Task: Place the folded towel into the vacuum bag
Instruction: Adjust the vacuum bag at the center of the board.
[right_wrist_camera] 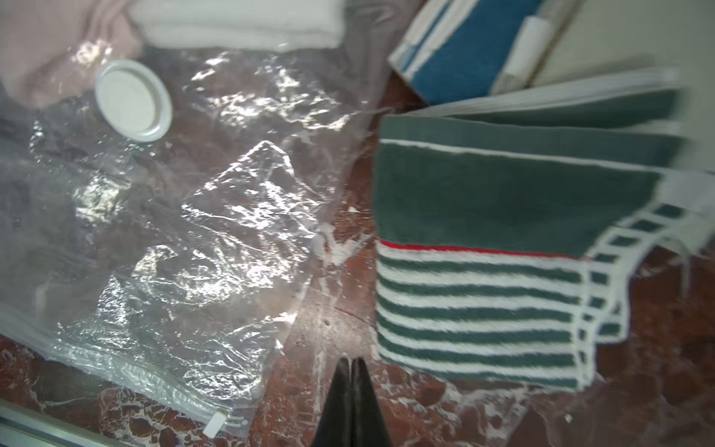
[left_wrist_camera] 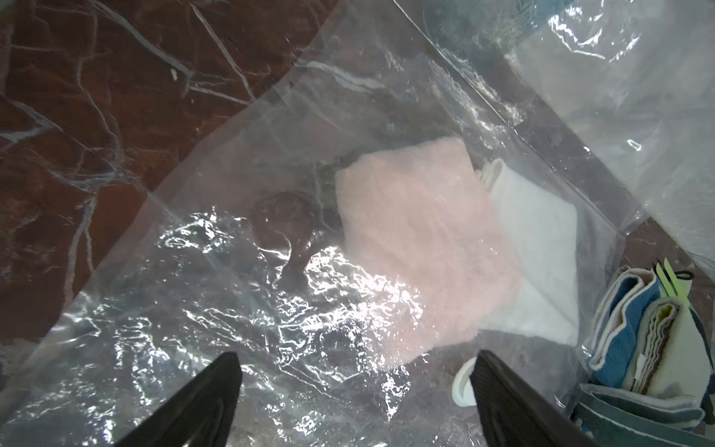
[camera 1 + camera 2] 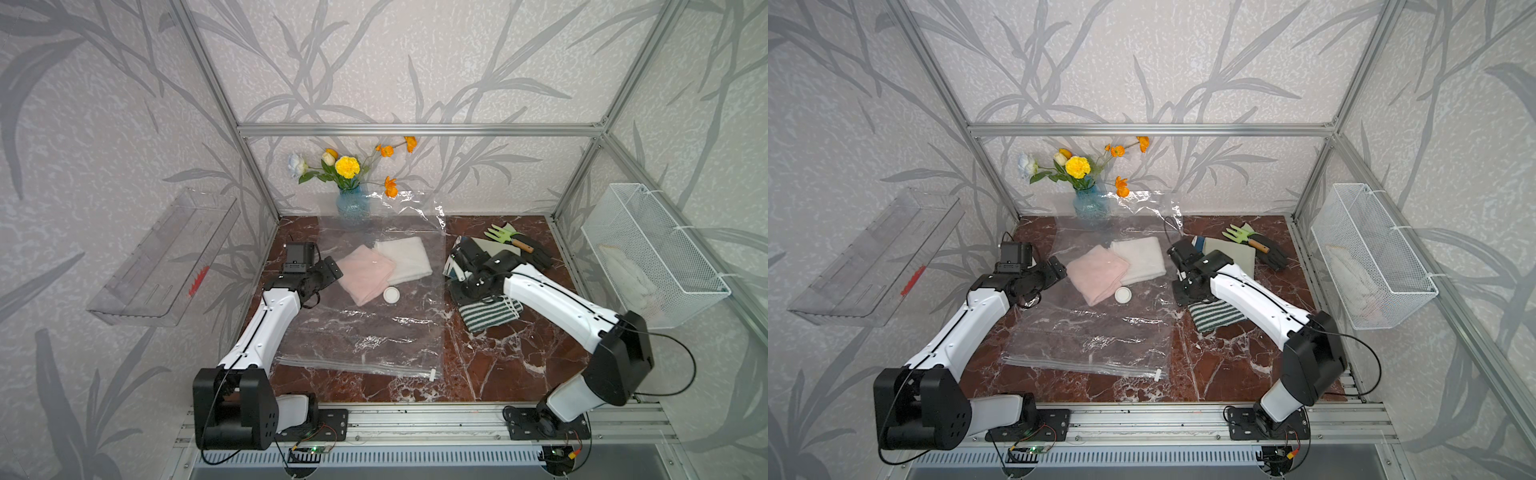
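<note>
The vacuum bag (image 3: 361, 332) lies flat on the marble table, its white valve cap (image 1: 133, 100) showing and its slider clip (image 3: 432, 375) at the front edge. A pink towel (image 2: 418, 240) and a white towel (image 2: 537, 240) lie under its film. My left gripper (image 2: 356, 371) hovers open over the bag's left side beside the pink towel, holding nothing. A folded green-and-white striped towel (image 1: 483, 271) rests on the table just right of the bag. My right gripper (image 1: 351, 363) is shut and empty, between the bag's edge and that towel.
Behind the striped towel lie blue and cream folded towels (image 1: 464, 50), then a green hand fork with dark gloves (image 3: 515, 241). A blue vase of flowers (image 3: 352, 205) stands at the back by the bag's raised end. On the right wall hangs a wire basket (image 3: 652, 257), on the left a clear shelf (image 3: 166, 257).
</note>
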Robot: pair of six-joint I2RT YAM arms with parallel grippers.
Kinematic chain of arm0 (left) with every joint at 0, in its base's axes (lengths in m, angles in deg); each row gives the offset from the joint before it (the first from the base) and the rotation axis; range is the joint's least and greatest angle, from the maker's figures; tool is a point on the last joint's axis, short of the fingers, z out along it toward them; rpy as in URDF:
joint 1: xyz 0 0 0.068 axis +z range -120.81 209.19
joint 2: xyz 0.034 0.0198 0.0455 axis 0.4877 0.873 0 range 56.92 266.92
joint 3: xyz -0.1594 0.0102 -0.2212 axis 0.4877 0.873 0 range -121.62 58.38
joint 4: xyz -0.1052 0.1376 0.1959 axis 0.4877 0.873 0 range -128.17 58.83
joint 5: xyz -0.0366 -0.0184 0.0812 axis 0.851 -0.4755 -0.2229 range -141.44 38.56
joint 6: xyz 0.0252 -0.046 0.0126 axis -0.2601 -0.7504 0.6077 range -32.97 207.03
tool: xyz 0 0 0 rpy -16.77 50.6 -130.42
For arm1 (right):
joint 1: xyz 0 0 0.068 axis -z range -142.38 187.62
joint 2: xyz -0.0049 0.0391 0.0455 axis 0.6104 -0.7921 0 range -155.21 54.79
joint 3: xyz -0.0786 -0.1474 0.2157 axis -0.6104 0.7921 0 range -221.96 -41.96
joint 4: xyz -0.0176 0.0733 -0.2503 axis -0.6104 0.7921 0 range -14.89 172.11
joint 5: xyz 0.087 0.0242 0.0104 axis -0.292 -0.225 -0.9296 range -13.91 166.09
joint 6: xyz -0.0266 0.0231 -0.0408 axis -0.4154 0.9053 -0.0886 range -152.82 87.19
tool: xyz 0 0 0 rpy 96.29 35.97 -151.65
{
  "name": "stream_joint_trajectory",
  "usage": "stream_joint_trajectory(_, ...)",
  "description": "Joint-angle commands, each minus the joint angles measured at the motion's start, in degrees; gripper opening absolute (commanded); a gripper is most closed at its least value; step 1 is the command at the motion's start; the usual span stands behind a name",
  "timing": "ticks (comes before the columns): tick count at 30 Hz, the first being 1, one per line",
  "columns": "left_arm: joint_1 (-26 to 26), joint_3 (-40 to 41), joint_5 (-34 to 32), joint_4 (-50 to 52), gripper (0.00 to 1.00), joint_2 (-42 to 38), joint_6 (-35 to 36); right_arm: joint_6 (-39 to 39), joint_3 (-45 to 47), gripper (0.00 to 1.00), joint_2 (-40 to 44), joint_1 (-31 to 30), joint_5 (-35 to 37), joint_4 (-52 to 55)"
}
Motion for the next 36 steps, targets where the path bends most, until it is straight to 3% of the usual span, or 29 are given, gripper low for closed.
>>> stream_joint_trajectory(1, 1.9, -2.1, -4.2, 4.1, 0.94, 1.4, 1.7, -0.5, 5.8, 0.00, 3.1, 7.0, -2.0, 4.0)
stream_joint_trajectory(3, 4.0, -2.1, -5.2, 4.0, 0.94, 2.6, 1.2, 1.1, 8.9, 0.02, 4.5, 7.7, -10.5, -2.5)
stream_joint_trajectory(5, 4.9, -2.1, -4.0, 2.9, 0.94, 3.5, 0.2, 4.8, 10.5, 0.17, 3.7, 5.7, -16.5, -9.3)
stream_joint_trajectory(9, 4.4, -1.9, 3.1, -1.1, 0.94, 4.4, -1.0, 8.8, 7.9, 0.45, -3.8, -0.9, -16.4, -16.7)
stream_joint_trajectory(11, 2.7, -2.7, 3.7, -0.5, 0.94, 5.0, -0.3, 10.5, 6.1, 0.55, -8.6, -1.8, -14.7, -16.4)
stream_joint_trajectory(15, 0.9, -1.2, 3.2, 0.3, 0.94, 5.5, 0.5, 12.8, 6.0, 0.66, -15.0, -1.7, -12.5, -20.5)
stream_joint_trajectory(20, 0.9, 0.1, 3.6, -1.0, 0.94, 5.7, 0.2, 13.3, 3.4, 0.69, -21.0, -1.6, -15.2, -23.1)
stream_joint_trajectory(26, 0.6, 0.9, 5.1, -2.1, 0.94, 6.2, -0.6, 16.5, 4.4, 0.59, -23.4, -1.7, -15.0, -28.1)
stream_joint_trajectory(28, 0.6, 0.9, 4.9, -2.0, 0.94, 6.0, -0.5, 16.8, 4.2, 0.46, -24.5, -1.9, -14.6, -28.9)
stream_joint_trajectory(32, 0.7, -1.3, 4.5, -0.3, 0.94, 4.5, 0.1, 14.4, 3.0, 0.09, -23.6, -2.3, -16.1, -28.9)
stream_joint_trajectory(34, 1.0, -3.4, 3.1, 1.5, 0.94, 3.3, 0.9, 11.1, 0.8, 0.00, -20.6, -3.2, -15.9, -25.1)
stream_joint_trajectory(36, 1.3, -4.8, 1.5, 2.2, 0.94, 1.5, 1.5, 8.3, -0.7, 0.00, -16.7, -3.6, -15.3, -20.2)
